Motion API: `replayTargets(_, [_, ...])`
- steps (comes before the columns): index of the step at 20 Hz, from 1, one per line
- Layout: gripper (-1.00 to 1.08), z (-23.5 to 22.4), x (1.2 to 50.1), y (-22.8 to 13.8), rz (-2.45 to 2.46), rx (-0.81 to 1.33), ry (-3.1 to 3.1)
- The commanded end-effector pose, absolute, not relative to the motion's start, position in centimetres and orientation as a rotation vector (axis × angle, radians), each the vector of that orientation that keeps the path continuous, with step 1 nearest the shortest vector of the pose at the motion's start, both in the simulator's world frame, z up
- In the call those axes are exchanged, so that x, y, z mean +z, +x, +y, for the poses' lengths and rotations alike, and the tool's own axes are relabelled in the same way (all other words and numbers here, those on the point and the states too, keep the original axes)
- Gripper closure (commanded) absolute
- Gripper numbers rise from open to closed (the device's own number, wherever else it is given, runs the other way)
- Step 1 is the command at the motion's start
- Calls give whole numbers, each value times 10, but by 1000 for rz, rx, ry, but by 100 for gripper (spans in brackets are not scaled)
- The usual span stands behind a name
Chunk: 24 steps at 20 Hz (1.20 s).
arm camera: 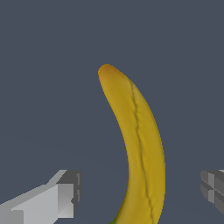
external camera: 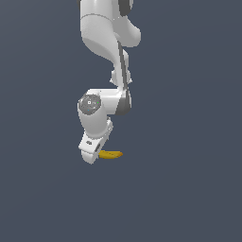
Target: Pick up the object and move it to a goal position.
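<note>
Straddling banana (arm camera: 142,148), spread gripper (arm camera: 140,192) fingers apart

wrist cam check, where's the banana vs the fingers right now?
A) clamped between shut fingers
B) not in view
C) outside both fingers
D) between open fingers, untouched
D: the banana lies in the gap of the open gripper, with clear space to each of the fingers.

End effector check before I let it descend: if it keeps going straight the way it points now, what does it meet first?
Most likely the banana, lying between the open fingers of the end effector; depth is unclear.
</note>
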State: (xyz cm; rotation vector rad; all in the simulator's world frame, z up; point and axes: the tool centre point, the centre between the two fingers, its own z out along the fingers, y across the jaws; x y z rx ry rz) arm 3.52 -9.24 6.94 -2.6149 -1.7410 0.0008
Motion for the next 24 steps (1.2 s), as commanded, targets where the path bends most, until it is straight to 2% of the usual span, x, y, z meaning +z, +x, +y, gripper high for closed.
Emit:
replayTargets(1, [-92,-93,69,35,-1750,0,-2609])
replayTargets(19, [-92,-93,19,35,-1751,0,-2609])
replayTargets(20, [108,-93,19,35,-1751,0,-2609])
replayTargets(24, [108,-93,19,35,-1751,0,-2609])
